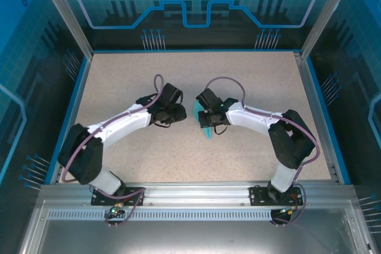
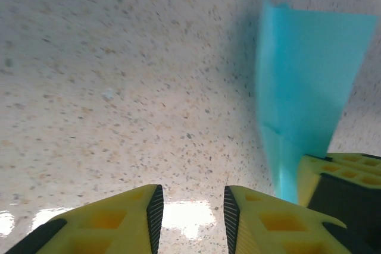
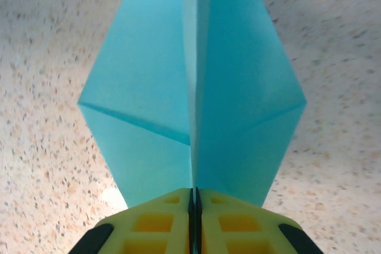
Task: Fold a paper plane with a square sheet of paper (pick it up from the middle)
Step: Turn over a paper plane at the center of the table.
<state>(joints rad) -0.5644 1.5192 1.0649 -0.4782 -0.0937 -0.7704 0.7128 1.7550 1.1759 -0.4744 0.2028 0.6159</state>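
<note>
The light-cyan paper plane (image 3: 196, 87) is a folded pointed shape with an upright centre ridge and a wing spreading to each side. My right gripper (image 3: 195, 206) is shut on the ridge at its near end and holds it just above the table. In the top view the paper plane (image 1: 206, 134) pokes out below the right gripper (image 1: 206, 122) at mid-table. My left gripper (image 2: 190, 218) is open over bare tabletop with nothing between its fingers. It sits just left of the paper plane (image 2: 303, 81), apart from it. The right gripper's yellow fingers (image 2: 348, 173) show at the lower right of the left wrist view.
The speckled beige tabletop (image 1: 250, 75) is bounded by a blue rim and aluminium posts (image 1: 65, 16). Both arms reach inward, and the left gripper (image 1: 180, 113) nearly faces the right one. A metal rail (image 1: 190, 197) runs along the near edge.
</note>
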